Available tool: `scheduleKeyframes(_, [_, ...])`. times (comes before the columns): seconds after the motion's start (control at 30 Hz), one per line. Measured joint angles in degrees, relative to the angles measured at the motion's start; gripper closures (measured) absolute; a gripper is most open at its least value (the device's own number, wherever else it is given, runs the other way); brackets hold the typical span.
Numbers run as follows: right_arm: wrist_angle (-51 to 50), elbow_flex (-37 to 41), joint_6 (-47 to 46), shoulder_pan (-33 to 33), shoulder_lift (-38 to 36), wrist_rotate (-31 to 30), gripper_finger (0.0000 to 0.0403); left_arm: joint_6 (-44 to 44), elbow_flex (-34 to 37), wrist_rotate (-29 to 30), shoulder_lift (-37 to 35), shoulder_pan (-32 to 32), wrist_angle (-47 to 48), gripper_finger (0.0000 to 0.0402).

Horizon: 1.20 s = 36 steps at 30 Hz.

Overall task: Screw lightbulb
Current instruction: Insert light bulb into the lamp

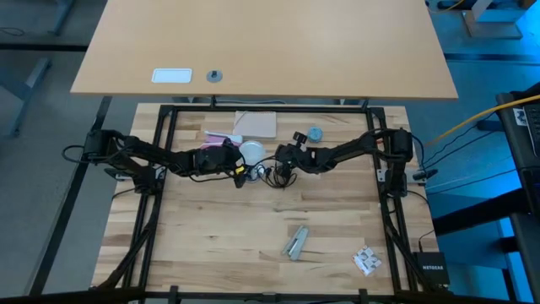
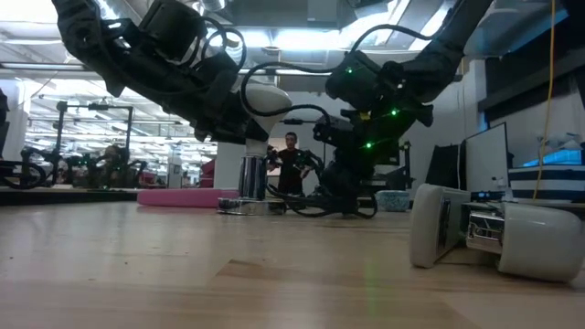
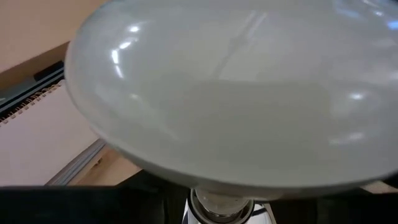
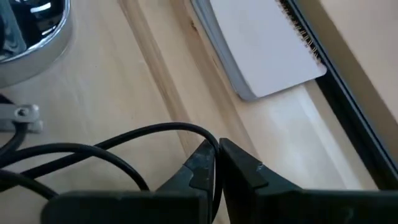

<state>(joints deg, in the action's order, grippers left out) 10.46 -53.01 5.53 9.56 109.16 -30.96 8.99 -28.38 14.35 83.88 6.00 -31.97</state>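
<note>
The frosted-white lightbulb (image 1: 251,152) fills the left wrist view (image 3: 236,93). My left gripper (image 1: 237,162) is shut on it near the table's middle. In the low view the bulb (image 2: 265,96) sits at the top of the upright silvery socket (image 2: 251,178), which stands on its base on the table. The socket's rim also shows in the right wrist view (image 4: 31,37). My right gripper (image 4: 216,157) is just right of the bulb (image 1: 281,165), low over the table, shut on the socket's thin black cord (image 4: 149,134). My left gripper holds the lightbulb at its narrow neck end (image 3: 217,206), which sits between the two dark fingers; the globe hides the contact itself. The fingers come from the table's left, slanting slightly down. The bulb is lifted clear of the table, globe pointing up. My right gripper pinches a loop of the black cord (image 4: 208,142) between its two fingertips. The fingers come from the table's right, slanting down. The cord lies slack on the table, curving back from the fingers toward the socket.
A spiral notebook (image 1: 256,124) and a pink object (image 1: 218,136) lie at the far side. A small blue-grey cap (image 1: 315,133) sits beside the right arm. A silvery object (image 1: 295,243) and a white one (image 1: 366,260) lie toward the near edge.
</note>
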Motion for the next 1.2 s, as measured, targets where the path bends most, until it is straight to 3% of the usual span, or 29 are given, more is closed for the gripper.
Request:
scheduleKeyframes(0.37, [-0.44,-0.13,6.39,-0.17,-6.77,6.84,0.0358,-0.02,0.00,-0.02,0.00,-0.02,0.00,0.0235])
scheduleKeyframes(0.7, [-1.43,-0.15,6.79,-0.22,-11.30,21.16,0.0295,-0.02,0.00,-0.02,0.02,-0.02,0.00,0.0235])
scheduleKeyframes(1.2, [-1.32,-0.17,6.79,-0.20,-11.30,25.34,0.0279,-0.02,0.00,-0.02,0.02,-0.02,0.00,0.0235])
